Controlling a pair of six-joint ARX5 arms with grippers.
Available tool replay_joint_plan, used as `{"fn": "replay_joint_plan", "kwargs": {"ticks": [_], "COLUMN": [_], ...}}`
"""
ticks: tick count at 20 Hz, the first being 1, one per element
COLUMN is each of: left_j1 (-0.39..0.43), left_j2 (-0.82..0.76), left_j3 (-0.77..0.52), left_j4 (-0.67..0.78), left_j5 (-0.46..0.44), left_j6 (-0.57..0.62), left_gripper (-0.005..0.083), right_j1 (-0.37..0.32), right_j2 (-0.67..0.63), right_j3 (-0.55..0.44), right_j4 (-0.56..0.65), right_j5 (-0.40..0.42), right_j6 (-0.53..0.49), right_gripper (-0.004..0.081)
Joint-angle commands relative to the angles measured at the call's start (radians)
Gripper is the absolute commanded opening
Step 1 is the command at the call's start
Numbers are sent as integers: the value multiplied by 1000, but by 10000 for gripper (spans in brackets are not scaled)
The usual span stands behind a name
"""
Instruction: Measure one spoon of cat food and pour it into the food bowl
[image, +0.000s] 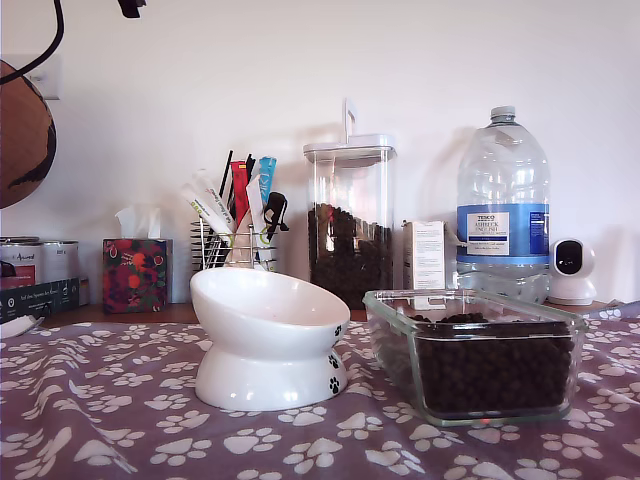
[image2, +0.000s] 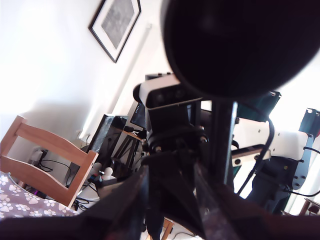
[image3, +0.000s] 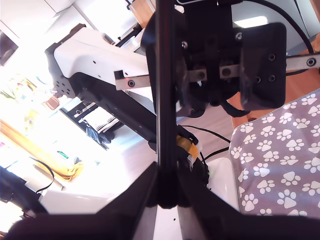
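Purple cloth with white paw prints (image: 100, 420): covers the table from its front edge to the row of goods at the back.

Water bottle (image: 502, 200): largest item, clear with a blue label, at the table's back edge toward the exterior view's right.

Tall clear canister (image: 350, 220): lidded, about half full of dark pellets, at the back edge behind the bowl and dish.

Glass dish (image: 395, 350): rectangular, near the front edge on the exterior view's right. It is filled with cat food (image: 495, 365) almost to the rim.

Food bowl (image: 270, 330): white, slanted rim, paw prints on its base. It stands just beside the dish on the exterior view's left, and a narrow strip of cloth shows between them. Open cloth lies in front of the bowl and on its left in that view.

Tissue box (image: 135, 272), wire holder (image: 235, 250) with tubes and pens, small carton (image: 427, 255), tins (image: 45, 260), small white camera (image: 572, 270): all along the back edge.

Spoon (image2: 240, 45): black, up in the air. Its round cup looms close to the first wrist camera, and the handle runs down from it.

My second gripper (image3: 165, 200): fingers closed on the spoon's handle, seen edge-on, beside the cloth's edge.

My first gripper (image2: 170, 172): faces the other arm; I cannot tell how its jaws stand.
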Motion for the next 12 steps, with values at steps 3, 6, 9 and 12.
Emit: {"fn": "replay_joint_plan", "kwargs": {"ticks": [3, 6, 9, 12], "left_j1": [-5, -5, -4, -2], "left_j2": [4, 4, 4, 4], "left_j3": [19, 19, 19, 19], "left_j4": [21, 21, 19, 21], "left_j5": [35, 46, 52, 56], "left_j6": [11, 28, 37, 43], "left_gripper": [312, 347, 378, 378], "right_j1": [-26, -31, -38, -55], "right_j2": [2, 2, 2, 2], "right_j3": [6, 6, 6, 6], "right_j4": [10, 9, 19, 11], "right_j5": [-3, -4, -16, -23], "right_j6": [4, 8, 8, 8], "right_gripper": [-11, -11, -11, -11]}}
